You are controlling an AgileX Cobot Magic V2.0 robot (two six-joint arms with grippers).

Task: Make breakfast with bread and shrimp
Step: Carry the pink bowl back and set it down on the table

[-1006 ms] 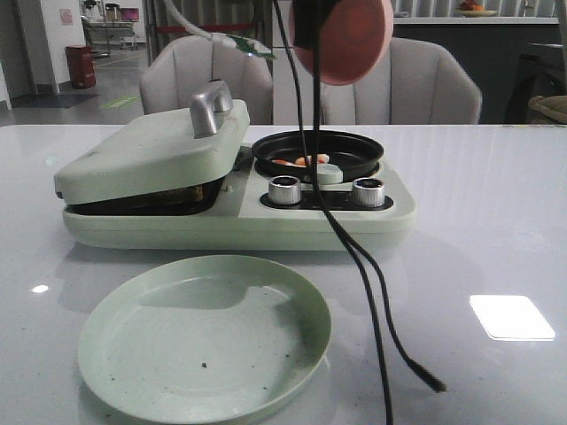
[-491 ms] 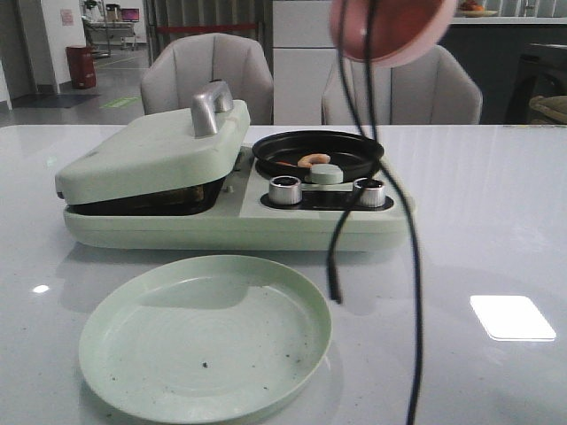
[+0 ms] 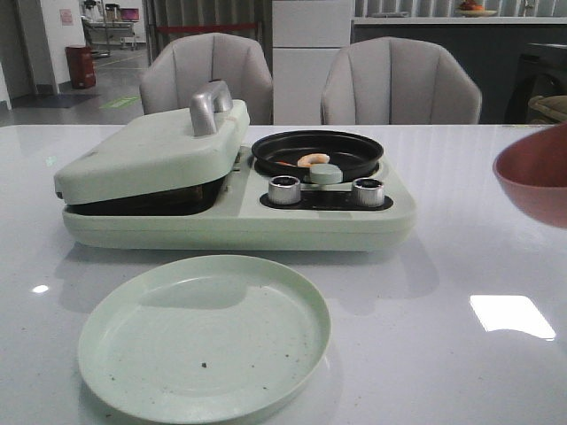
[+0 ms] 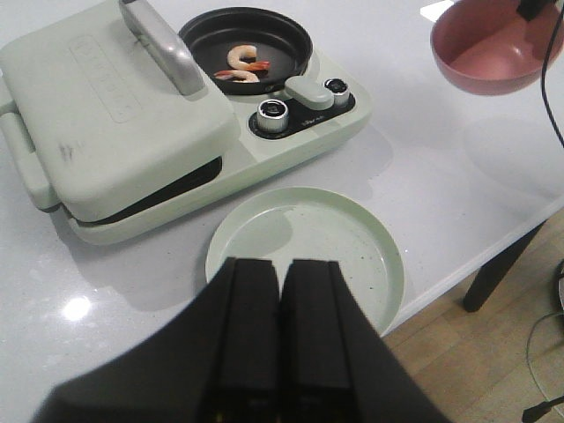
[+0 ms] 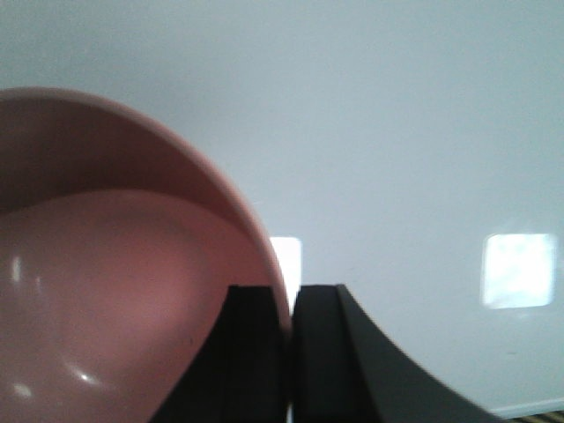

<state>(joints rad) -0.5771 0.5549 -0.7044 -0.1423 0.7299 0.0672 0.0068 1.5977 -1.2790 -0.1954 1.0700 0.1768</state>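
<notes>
Two curled orange-pink shrimp (image 4: 242,60) lie in the round black pan (image 4: 286,35) of a pale-green breakfast maker (image 3: 230,221); in the front view they show as one small shape (image 3: 312,160). The bread is hidden; the hinged lid (image 3: 151,150) is down over the maker's left half. My left gripper (image 4: 281,269) is shut with nothing in it, high over the near side of an empty pale-green plate (image 4: 308,247). My right gripper (image 5: 289,304) is shut on the rim of a pink bowl (image 5: 115,291), held off to the right (image 3: 536,181), apart from the maker.
Two metal knobs (image 3: 285,189) and a round pale-green knob (image 3: 325,173) sit on the maker's front. The green plate (image 3: 204,336) lies in front of it. Two grey chairs (image 3: 399,80) stand behind the white table, whose near edge (image 4: 493,238) drops to a wooden floor.
The pink bowl has swung from high above the pan down to the right edge of the front view. The dangling black cables have left that view.
</notes>
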